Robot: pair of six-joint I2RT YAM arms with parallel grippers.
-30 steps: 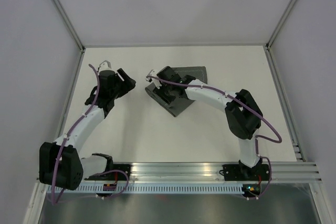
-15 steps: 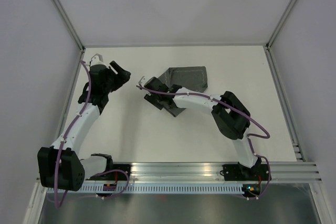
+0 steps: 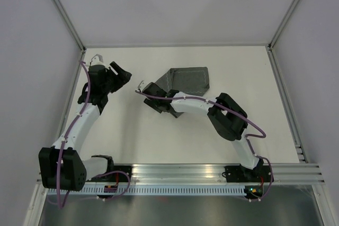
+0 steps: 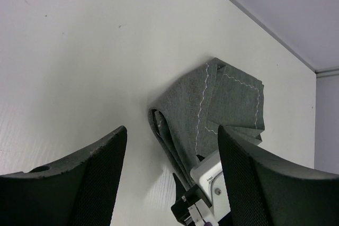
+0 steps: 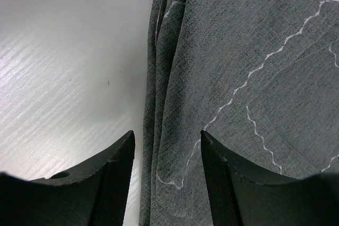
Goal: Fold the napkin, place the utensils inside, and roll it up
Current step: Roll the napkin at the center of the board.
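The napkin (image 3: 189, 79) is a dark grey cloth with pale stitching, lying folded in several layers at the middle back of the table. My right gripper (image 3: 158, 102) is open low over its near-left folded edge. In the right wrist view the napkin (image 5: 243, 72) fills the right side and the layered edge runs between my open right gripper (image 5: 167, 183). My left gripper (image 3: 123, 75) is open and empty, to the left of the napkin and apart from it. The left wrist view shows the napkin (image 4: 212, 104) beyond the open left gripper (image 4: 172, 178). No utensils are in view.
The white table (image 3: 137, 136) is walled by grey panels with metal frame posts on the left, back and right. A metal rail (image 3: 212, 172) carries both arm bases at the near edge. The right wrist's white camera housing (image 4: 212, 181) shows in the left wrist view.
My right gripper has slid left and nearer, from on top of the napkin to its near-left folded edge. My left gripper has risen a little, still to the left of the napkin.
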